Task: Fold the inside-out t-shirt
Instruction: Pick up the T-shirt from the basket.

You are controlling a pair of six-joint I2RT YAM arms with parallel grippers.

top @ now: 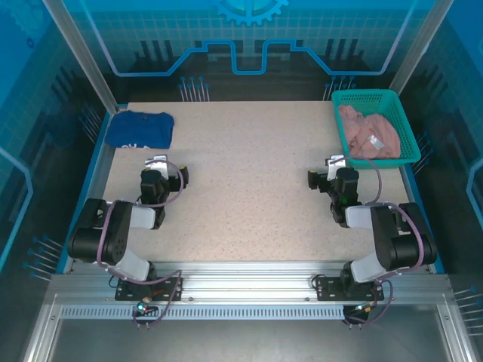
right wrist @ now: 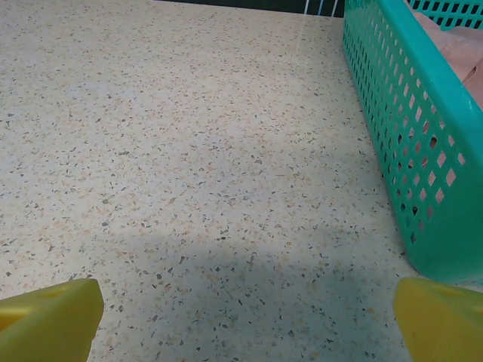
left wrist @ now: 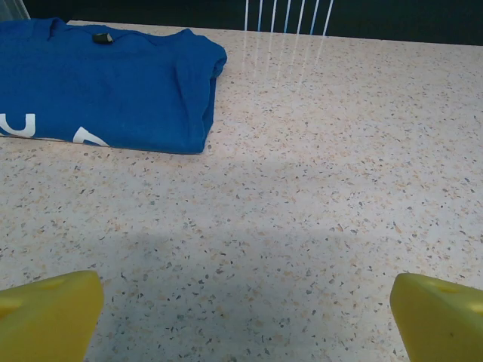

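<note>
The inside-out t-shirt (top: pixel 367 133), dusty pink with a small white tag, lies crumpled in the green basket (top: pixel 398 108) at the back right; a strip of its pink cloth (right wrist: pixel 464 53) peeks over the basket wall (right wrist: pixel 407 128) in the right wrist view. My right gripper (top: pixel 332 163) stands open over bare table just left of the basket's front corner, its yellow fingertips (right wrist: pixel 49 320) wide apart with nothing between them. On the left side my left gripper (top: pixel 156 162) is open too, yellow fingertips (left wrist: pixel 45 313) spread over bare speckled table.
A folded dark blue garment (top: pixel 139 129) with white print lies at the back left, just beyond the left gripper (left wrist: pixel 249 317) and seen close in its wrist view (left wrist: pixel 113 90). The speckled table (top: pixel 249 181) has a raised blue rim and glass walls behind.
</note>
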